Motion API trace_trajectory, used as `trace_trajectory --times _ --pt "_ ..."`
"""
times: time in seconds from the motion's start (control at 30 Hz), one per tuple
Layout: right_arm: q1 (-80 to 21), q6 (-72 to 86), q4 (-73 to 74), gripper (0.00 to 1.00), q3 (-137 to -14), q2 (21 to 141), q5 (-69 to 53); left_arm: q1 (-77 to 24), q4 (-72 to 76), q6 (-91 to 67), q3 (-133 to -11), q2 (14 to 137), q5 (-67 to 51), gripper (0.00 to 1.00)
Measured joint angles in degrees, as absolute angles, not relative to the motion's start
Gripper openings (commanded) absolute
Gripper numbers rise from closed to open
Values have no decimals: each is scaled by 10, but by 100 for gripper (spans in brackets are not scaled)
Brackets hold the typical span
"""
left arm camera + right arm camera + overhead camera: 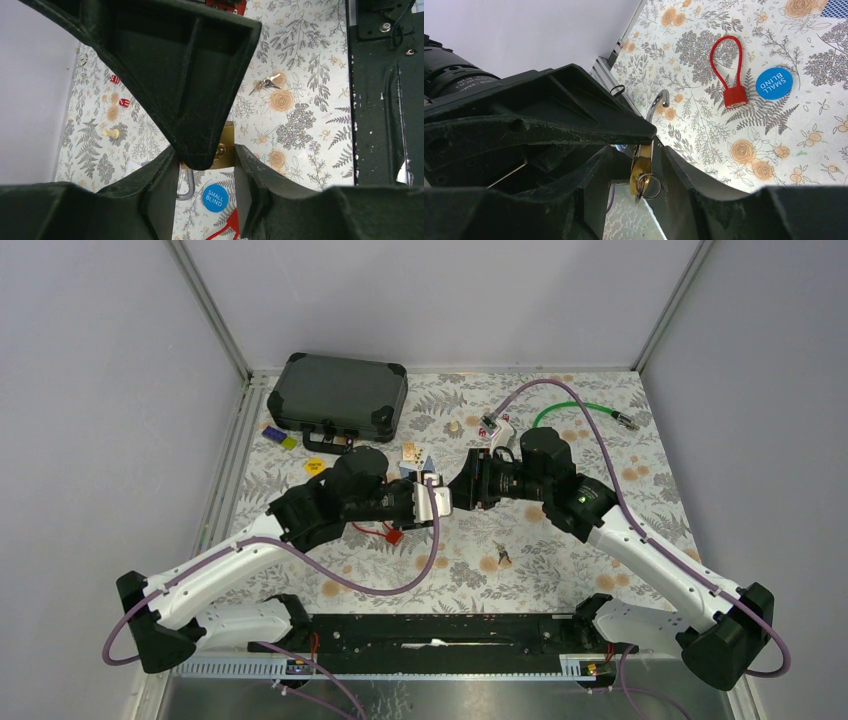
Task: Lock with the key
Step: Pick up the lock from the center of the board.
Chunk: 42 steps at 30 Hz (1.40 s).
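Observation:
My left gripper [430, 503] is shut on a brass padlock [226, 146] and holds it above the table's middle. In the left wrist view [206, 162] the jaws press both sides of the body, and the steel shackle [188, 189] hangs open below. A brass key with a ring [643, 181] sticks out of the padlock. My right gripper [462, 490] faces the left one. In the right wrist view [636, 150] its fingers stand on either side of the key head with a gap on the left. The shackle [657, 102] shows beyond them.
Spare keys [502, 555] lie on the floral mat in front of the grippers. A red cable lock [730, 75] and a blue SMALL BLIND chip [773, 83] lie below them. A black case [338, 395] stands at the back left, a green cable [580, 410] at the back right.

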<state>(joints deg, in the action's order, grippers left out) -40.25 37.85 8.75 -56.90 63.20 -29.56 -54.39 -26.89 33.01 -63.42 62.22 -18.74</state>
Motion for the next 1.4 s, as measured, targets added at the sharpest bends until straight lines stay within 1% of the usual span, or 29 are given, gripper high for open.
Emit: trace_trajectory --times 0.1,0.27,0.3,0.33,0.37,0.4,0.43,0.47,0.53,0.57,0.6,0.67,0.8,0.93,1.1,1.4 --pt "-402 378 88 39 -567 632 -296 -545 -270 330 -636 625 -179 0" --pt "-402 378 88 39 -566 632 -297 -545 -270 332 -636 625 -166 0" --pt "-402 378 88 36 -566 632 -297 -545 -270 332 -636 625 -164 0" --pt "-402 378 88 30 -566 632 -297 -545 -270 332 -636 625 -162 0" --pt "-402 378 88 23 -566 632 -297 -545 -270 332 -636 625 -160 0" --pt "-402 375 88 15 -566 632 -296 -545 -270 332 -636 625 -160 0" --pt "-402 372 89 9 -565 632 -294 -545 -270 332 -637 625 -160 13" --pt "-401 373 89 4 -564 632 -294 -546 -271 333 -637 625 -159 38" --pt "-401 371 89 0 -562 632 -292 -547 -272 336 -637 626 -157 81" --pt "-401 367 83 0 -558 630 -292 -547 -272 336 -637 626 -155 93" --pt "-401 362 78 0 -553 627 -292 -547 -271 338 -637 627 -153 98" --pt "-401 350 62 0 -533 611 -284 -548 -266 329 -638 628 -145 99" --pt "-402 312 44 0 -493 540 -237 -548 -237 314 -636 619 -130 99" --pt "-402 268 32 0 -494 490 -209 -548 -191 309 -616 578 -128 98" --pt "-402 239 27 0 -497 477 -209 -548 -159 308 -599 540 -128 97" --pt "-402 234 27 0 -506 475 -252 -548 -153 308 -587 533 -133 96"
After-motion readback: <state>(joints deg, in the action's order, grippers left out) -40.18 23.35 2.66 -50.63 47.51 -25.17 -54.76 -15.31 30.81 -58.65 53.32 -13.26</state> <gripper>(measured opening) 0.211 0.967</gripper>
